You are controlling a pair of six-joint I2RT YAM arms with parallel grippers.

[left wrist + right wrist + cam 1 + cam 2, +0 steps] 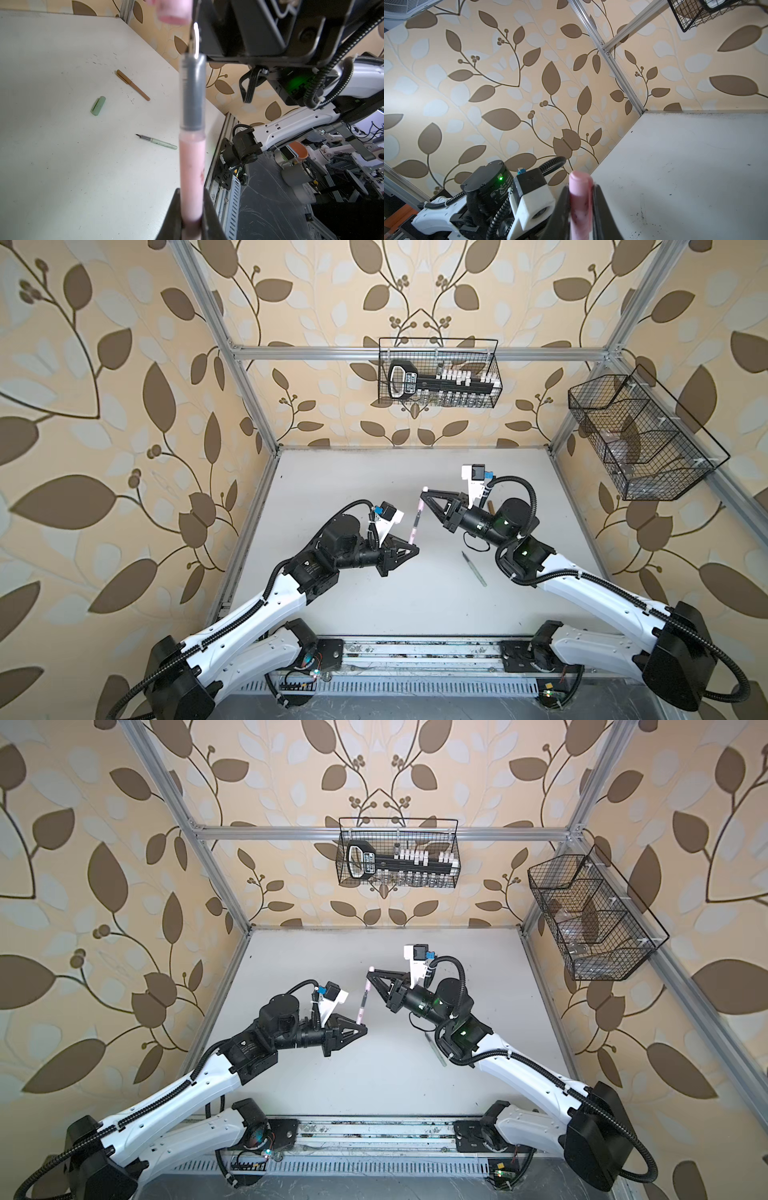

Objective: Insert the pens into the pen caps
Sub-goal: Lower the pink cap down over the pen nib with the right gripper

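Observation:
My left gripper (415,548) (192,191) is shut on the lower end of the pale pink pen (415,529) (192,166). The pen stands up above the table. Its grey section (193,93) and metal nib point at the pink pen cap (422,499) (173,10). My right gripper (426,491) (581,187) is shut on that cap (580,199). In the left wrist view the nib sits just beside the cap's mouth, not inside it. A green pen (474,569) (159,143) lies uncapped on the table, with a green cap (98,106) apart from it. A brown pen (133,85) lies there with its cap on.
The white table (353,593) is bounded by aluminium frame rails. A wire basket (438,373) with tools hangs on the back wall. A second wire basket (640,439) hangs on the right wall. The right arm covers part of the table's right side.

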